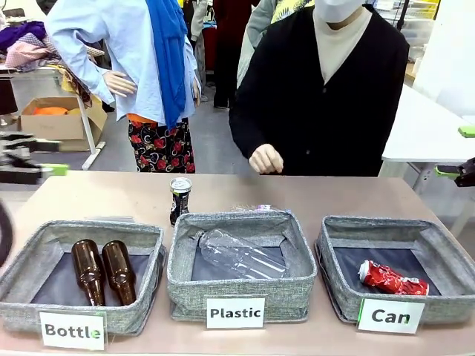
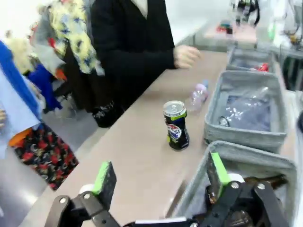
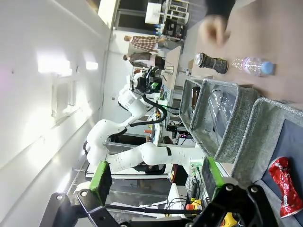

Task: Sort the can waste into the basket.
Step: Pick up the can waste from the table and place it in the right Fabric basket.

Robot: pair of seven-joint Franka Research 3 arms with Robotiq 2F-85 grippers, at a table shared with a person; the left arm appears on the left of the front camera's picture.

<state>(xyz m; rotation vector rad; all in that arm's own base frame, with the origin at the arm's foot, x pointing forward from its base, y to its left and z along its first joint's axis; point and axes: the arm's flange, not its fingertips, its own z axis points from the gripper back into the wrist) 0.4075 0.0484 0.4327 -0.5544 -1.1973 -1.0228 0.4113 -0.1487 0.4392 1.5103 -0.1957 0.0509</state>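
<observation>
Your left gripper [image 2: 162, 175] had fingers wide and empty, ready for the black can [image 2: 176, 125] upright just ahead of them, while the red can [image 3: 285, 187] lay in the basket [image 3: 251, 137] beside your right gripper [image 3: 156, 174], equally wide.

The crushed red can [image 1: 393, 279] lies on its side inside the grey basket [image 1: 375, 225] labelled "Can". The black can [image 1: 179, 199] stands upright on the table [image 1: 334, 194], well apart from it.

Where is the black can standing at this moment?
In the front view the black can stands upright on the table, left of centre, just behind the far-left corner of the Plastic basket.
</observation>
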